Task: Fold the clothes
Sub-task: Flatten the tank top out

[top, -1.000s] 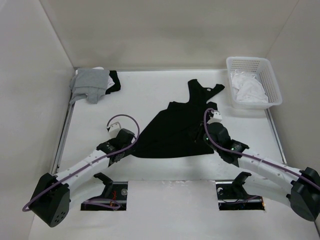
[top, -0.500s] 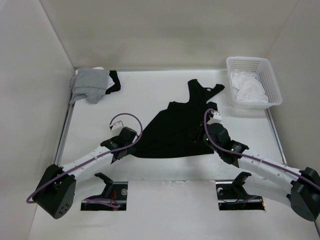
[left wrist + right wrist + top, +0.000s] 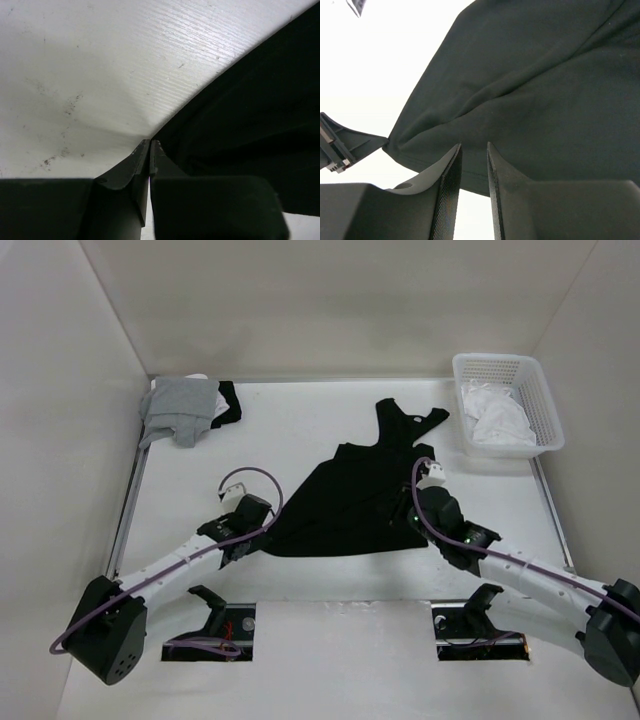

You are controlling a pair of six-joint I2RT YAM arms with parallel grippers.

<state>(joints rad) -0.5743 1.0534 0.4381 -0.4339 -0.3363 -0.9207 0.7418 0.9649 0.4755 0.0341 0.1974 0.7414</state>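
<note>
The clothes (image 3: 350,500), a black sleeveless garment, lie spread on the white table with the straps at the back and the wide hem toward me. My left gripper (image 3: 263,535) sits at the hem's left corner. In the left wrist view its jaws (image 3: 150,142) are shut right at the edge of the black fabric (image 3: 250,115), pinching that corner. My right gripper (image 3: 411,525) is raised over the hem's right corner. It is open (image 3: 473,145), with the flat hem (image 3: 475,172) running across the gap between its fingers. The left gripper's tip (image 3: 382,138) shows there, touching the far corner.
A white basket (image 3: 505,365) holding a white cloth (image 3: 497,425) stands at the back right. A light grey garment (image 3: 180,405) lies bunched at the back left over a black piece (image 3: 230,405). Two cut-outs (image 3: 222,625) open in the near table edge.
My left gripper has closed on the hem's left corner, and its arm has shifted slightly. The right arm and the garment have stayed put.
</note>
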